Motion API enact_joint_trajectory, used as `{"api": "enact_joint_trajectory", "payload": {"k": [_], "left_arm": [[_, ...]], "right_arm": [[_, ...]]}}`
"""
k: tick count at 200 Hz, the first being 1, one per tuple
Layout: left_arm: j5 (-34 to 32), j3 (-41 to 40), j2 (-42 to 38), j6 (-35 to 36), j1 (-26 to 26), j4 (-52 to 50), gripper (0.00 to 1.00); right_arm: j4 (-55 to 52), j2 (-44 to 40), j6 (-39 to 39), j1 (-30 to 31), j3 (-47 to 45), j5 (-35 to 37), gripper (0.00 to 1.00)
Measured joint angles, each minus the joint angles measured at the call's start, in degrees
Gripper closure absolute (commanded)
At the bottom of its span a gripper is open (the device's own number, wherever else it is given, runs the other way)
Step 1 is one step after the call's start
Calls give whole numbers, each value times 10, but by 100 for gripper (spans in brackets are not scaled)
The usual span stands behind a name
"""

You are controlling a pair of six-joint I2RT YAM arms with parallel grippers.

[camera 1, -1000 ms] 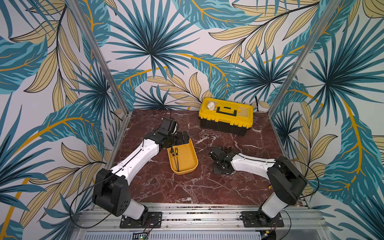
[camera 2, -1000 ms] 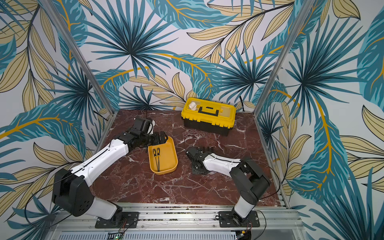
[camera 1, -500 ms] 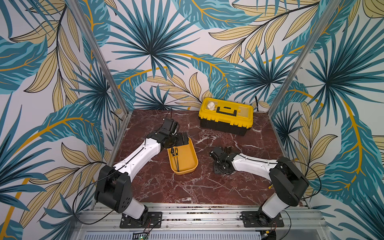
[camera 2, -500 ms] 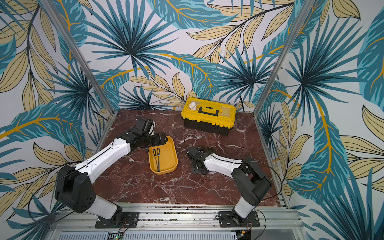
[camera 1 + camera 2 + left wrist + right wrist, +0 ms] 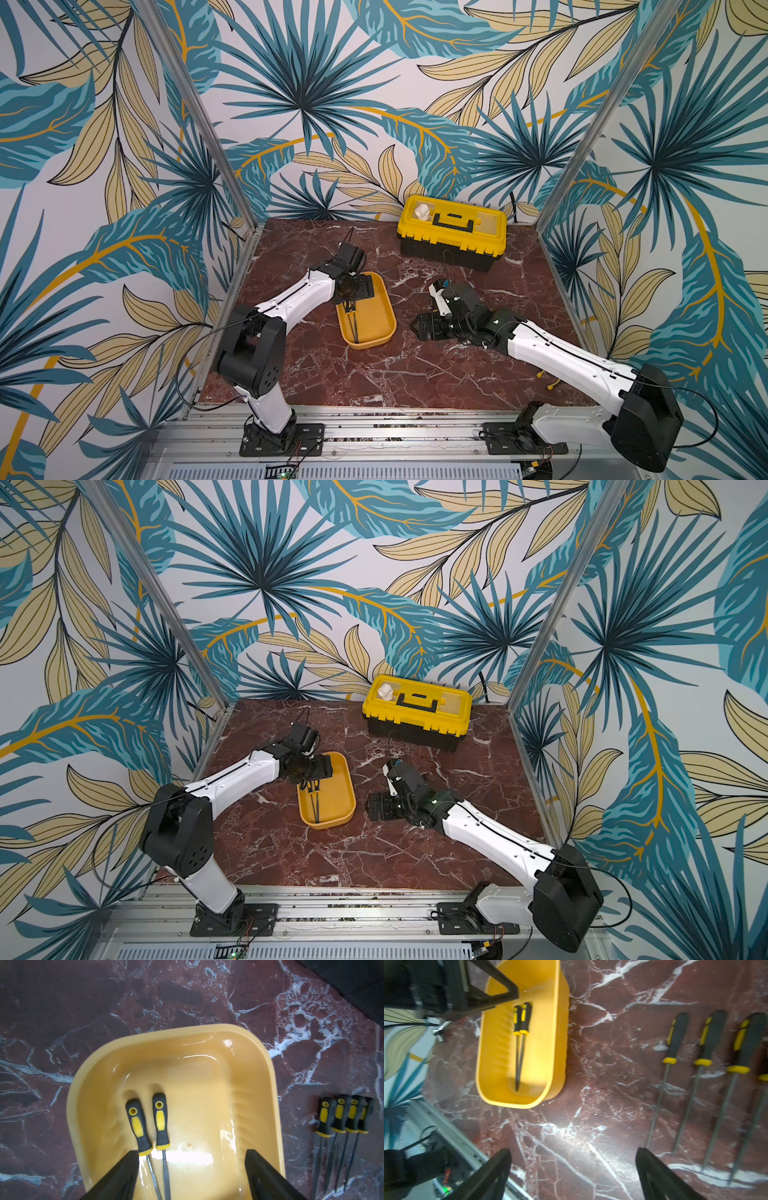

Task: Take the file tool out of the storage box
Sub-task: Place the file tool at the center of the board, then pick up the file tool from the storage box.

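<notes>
1. The left fingers (image 5: pixel 120 1176) hang released and empty over the storage box (image 5: pixel 187 1031). They are spread wide, with nothing pinched between them.
2. One file tool (image 5: pixel 137 1124) lies on the box floor with its yellow collar right at the tip of one finger. Its twin (image 5: pixel 161 1122) lies just beside it, handles nearly touching (so the pair sits off-centre in the gap).
3. To grasp well, I judge the fingers should first shift sideways until a single handle sits mid-gap. Closing from here would probably shove both tools or catch two at once.
4. The rubbery handle looks the better place to clench than the thin steel shank, which could roll or slip.
5. The fingers need to go down almost to the box floor, staying clear of the near wall. They should then lift straight up past the rim before travelling.
6. The right fingers (image 5: pixel 660 1178) are likewise released and empty above the bare desk (image 5: pixel 591 1064). A row of four files (image 5: pixel 708 1039) lies beside them, well apart from the box, and that looks the natural drop spot.
7. The black-and-yellow toolbox (image 5: pixel 452 232) stands shut at the back, out of the way.
</notes>
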Motion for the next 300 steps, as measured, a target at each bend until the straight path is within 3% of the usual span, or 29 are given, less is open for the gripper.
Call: {"api": "enact_joint_trajectory", "payload": {"k": [58, 96, 174, 239, 300], "left_arm": [[-54, 30, 55, -8, -16, -21, 33], [-80, 45, 81, -10, -17, -28, 37], [-91, 55, 110, -16, -16, -25, 55], [-91, 55, 127, -16, -11, -21, 63], [-91, 55, 134, -16, -10, -13, 63]], "right_arm": [[50, -9, 11, 0, -5, -66, 0], [53, -16, 12, 0, -5, -69, 1], [53, -17, 12, 0, -5, -68, 0], [53, -17, 12, 0, -7, -67, 0], [52, -25, 13, 0, -14, -66, 1]]}}
